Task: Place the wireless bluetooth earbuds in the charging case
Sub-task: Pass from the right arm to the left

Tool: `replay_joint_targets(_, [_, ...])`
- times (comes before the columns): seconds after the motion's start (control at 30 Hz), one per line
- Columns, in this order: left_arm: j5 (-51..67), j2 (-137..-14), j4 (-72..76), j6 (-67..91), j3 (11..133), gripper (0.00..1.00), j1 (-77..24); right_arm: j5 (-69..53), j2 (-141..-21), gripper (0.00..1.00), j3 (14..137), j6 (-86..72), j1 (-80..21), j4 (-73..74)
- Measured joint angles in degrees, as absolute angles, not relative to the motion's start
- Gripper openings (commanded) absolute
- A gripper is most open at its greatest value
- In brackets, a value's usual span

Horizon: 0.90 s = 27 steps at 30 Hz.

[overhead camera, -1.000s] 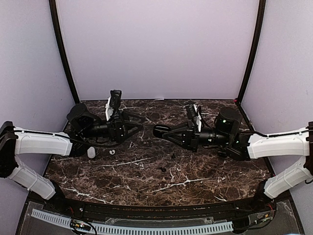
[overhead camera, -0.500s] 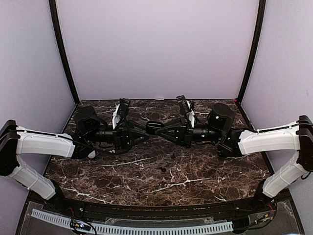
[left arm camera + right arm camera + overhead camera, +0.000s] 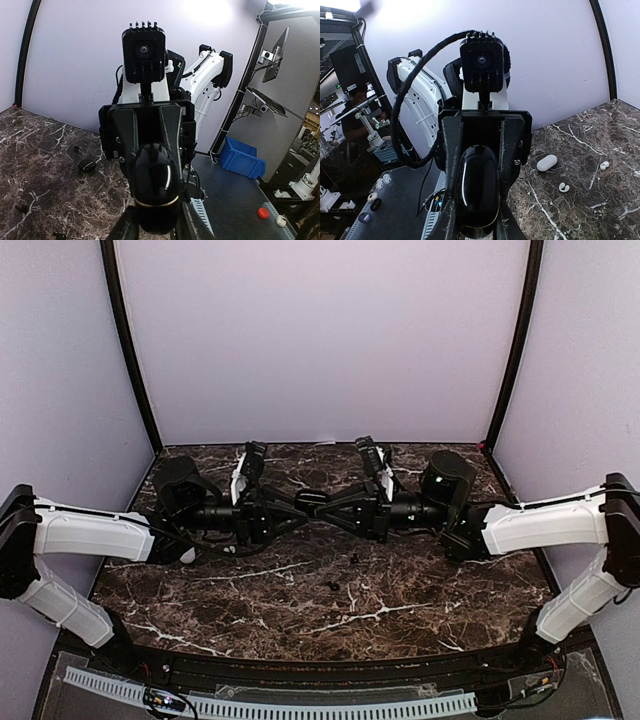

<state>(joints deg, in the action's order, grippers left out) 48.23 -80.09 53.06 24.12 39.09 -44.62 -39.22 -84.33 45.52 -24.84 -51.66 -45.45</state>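
Observation:
The black charging case (image 3: 312, 502) hangs above the middle of the marble table, closed, a thin gold seam around it. My right gripper (image 3: 326, 506) is shut on it from the right, and my left gripper (image 3: 299, 508) is closing on its other end. The left wrist view has the case (image 3: 155, 185) between my left gripper's (image 3: 154, 227) fingers. The right wrist view has the case (image 3: 477, 185) filling my right gripper (image 3: 476, 227). Small black earbuds (image 3: 331, 584) lie on the table in front of the grippers. White earbuds (image 3: 564, 187) lie near a white case (image 3: 546, 162).
The white case (image 3: 187, 553) lies under the left arm. A second black case (image 3: 87, 165) and black buds (image 3: 76, 148) lie on the right part of the table. Purple walls close in the back and both sides.
Both arms have moved inward until the grippers meet at the table's middle. The left gripper, open a second ago, is closing on the case that the right gripper holds.

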Motion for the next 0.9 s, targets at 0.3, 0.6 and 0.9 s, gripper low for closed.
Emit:
replay_joint_targets(0.3, [47.90,-80.25,53.69,23.90,39.09,0.20,-44.62,-39.81,-84.99,0.00,45.76,-24.80,-51.70,-45.47])
replay_joint_targets(0.6, [47.68,-80.25,53.74,23.53,39.09,0.15,-44.58,-39.62,-84.99,0.38,45.87,-24.03,-51.70,-45.12])
replay_joint_targets(0.9, [48.42,-79.37,48.66,17.43,39.07,0.12,-44.62,-37.74,-83.57,0.40,46.83,-20.18,-51.75,-37.21])
